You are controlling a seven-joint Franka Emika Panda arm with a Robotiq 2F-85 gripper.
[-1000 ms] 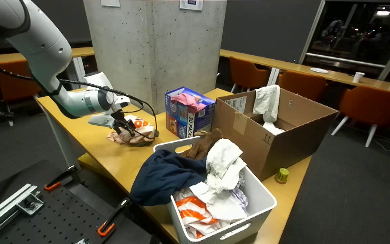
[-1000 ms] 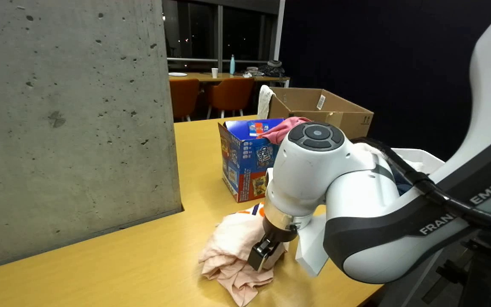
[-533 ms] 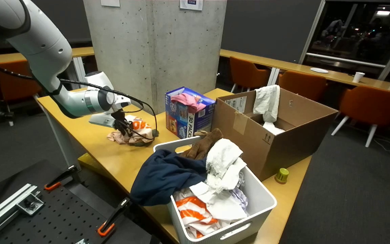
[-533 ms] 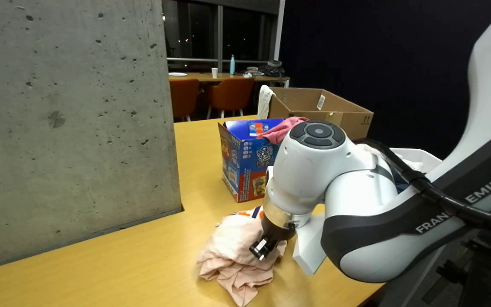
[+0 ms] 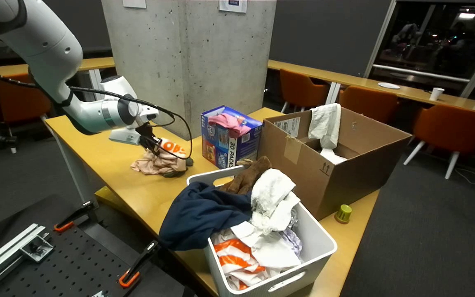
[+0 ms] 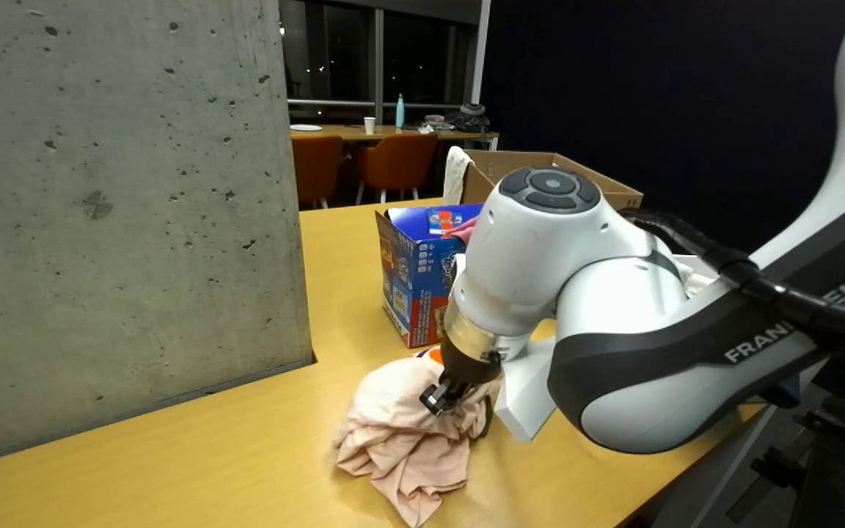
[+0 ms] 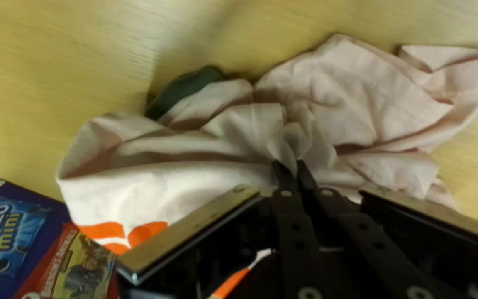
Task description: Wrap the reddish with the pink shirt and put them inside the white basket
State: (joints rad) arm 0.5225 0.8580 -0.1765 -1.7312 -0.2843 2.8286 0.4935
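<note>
The pale pink shirt with orange lettering lies bunched on the table. My gripper is shut on a pinched fold near the middle of the shirt, as the wrist view shows. In an exterior view the gripper holds the fold a little above the tabletop, while the lower cloth rests on the wood. From beneath the shirt a dark green end sticks out; whether it belongs to the reddish I cannot tell, and the rest is covered. Filled with cloths, the white basket stands apart from the shirt.
A blue snack box with a pink cloth over its rim stands between pillar and basket. Behind it is a large cardboard box. Navy cloth hangs over the basket's side. A concrete pillar borders the table.
The gripper's fingers have come together on the shirt. The arm has then risen slightly, pulling the gripped fold up and uncovering more of the dark green end.
</note>
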